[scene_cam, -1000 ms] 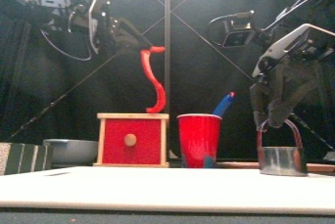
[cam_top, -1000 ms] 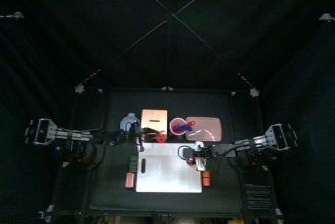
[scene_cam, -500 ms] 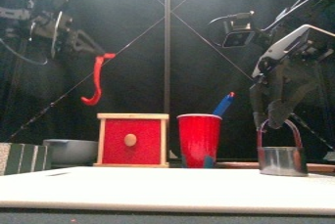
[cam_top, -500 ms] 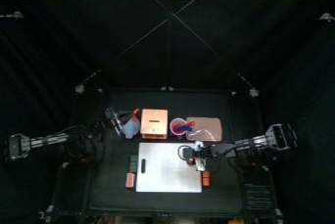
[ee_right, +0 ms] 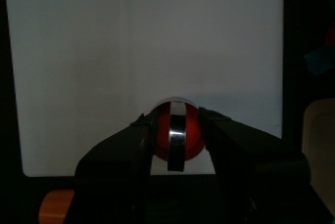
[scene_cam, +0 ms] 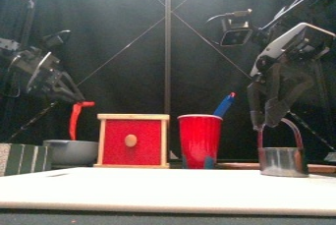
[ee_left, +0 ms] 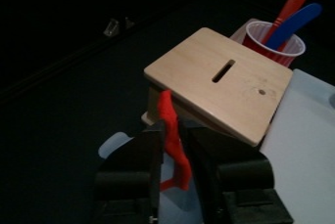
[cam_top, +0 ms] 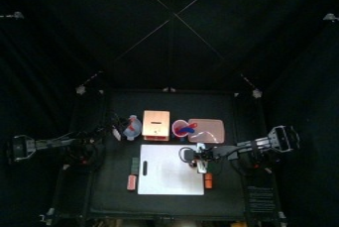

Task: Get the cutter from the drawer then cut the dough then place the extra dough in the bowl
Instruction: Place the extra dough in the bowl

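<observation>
Dangling one red dough strip (scene_cam: pixel 75 121) over the one bowl (scene_cam: pixel 69 152), left gripper (ee_left: pixel 178 165) pinches it while right gripper (scene_cam: pixel 274 123) clamps the one cutter (scene_cam: pixel 281 160).

Robotics lab, test booth: hung with black curtains (cam_top: pixel 169 33) around a small black table (cam_top: pixel 169 206). Worked by two black machine arms, left arm (cam_top: pixel 54 148) and right arm (cam_top: pixel 259 148). Dressed with play-kitchen props. Between the two grippers, a pale wooden box (scene_cam: pixel 133 140) with a red drawer front, and a red cup (scene_cam: pixel 199 140) of toy knives. Below the right gripper (scene_cam: pixel 274 125), a white cutting board (scene_cam: pixel 157 190) and a round metal cutter (scene_cam: pixel 280 160), gripped by its wire handle. From the left gripper (scene_cam: pixel 73 96), a pinched strip of red dough (scene_cam: pixel 74 121) hanging above a blue-grey bowl (scene_cam: pixel 73 152).
</observation>
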{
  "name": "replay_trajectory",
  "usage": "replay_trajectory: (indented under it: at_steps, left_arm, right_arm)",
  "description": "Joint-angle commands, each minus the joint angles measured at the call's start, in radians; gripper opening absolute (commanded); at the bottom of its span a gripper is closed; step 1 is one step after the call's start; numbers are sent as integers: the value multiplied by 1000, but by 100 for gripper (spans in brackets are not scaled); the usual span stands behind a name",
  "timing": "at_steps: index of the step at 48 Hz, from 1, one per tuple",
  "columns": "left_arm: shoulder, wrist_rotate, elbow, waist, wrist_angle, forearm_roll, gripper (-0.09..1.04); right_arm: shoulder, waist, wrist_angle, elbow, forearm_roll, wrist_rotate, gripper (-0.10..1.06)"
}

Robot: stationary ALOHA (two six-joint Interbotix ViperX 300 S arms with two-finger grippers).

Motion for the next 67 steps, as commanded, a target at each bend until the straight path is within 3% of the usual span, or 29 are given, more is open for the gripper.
replay_trajectory:
  at_steps: [1,8,18,32,39,44,57,67]
  left_arm:
    - [15,0,-14,2,-5,-8,79]
    - [12,0,-17,-3,-14,-11,91]
    - [-3,-2,-41,-37,-35,-17,92]
    - [-3,0,-107,-267,-78,83,92]
    - [-5,8,-143,-446,-117,199,92]
    - [-3,2,-140,-520,-164,295,92]
    - [14,-2,-112,-538,-227,330,92]
    - [31,0,-109,-538,-229,330,92]
  right_arm:
    - [-14,-3,-3,-25,2,0,77]
    - [-14,-3,-2,-25,0,0,77]
    - [-14,-3,0,-31,0,0,77]
    - [-66,-11,-61,-95,-28,-5,77]
    - [-123,-20,-215,-78,-25,0,77]
    - [-158,-34,-376,-29,-29,-15,77]
    - [-227,-101,-894,146,-112,-20,77]
    - [-221,-115,-950,178,-158,-5,77]
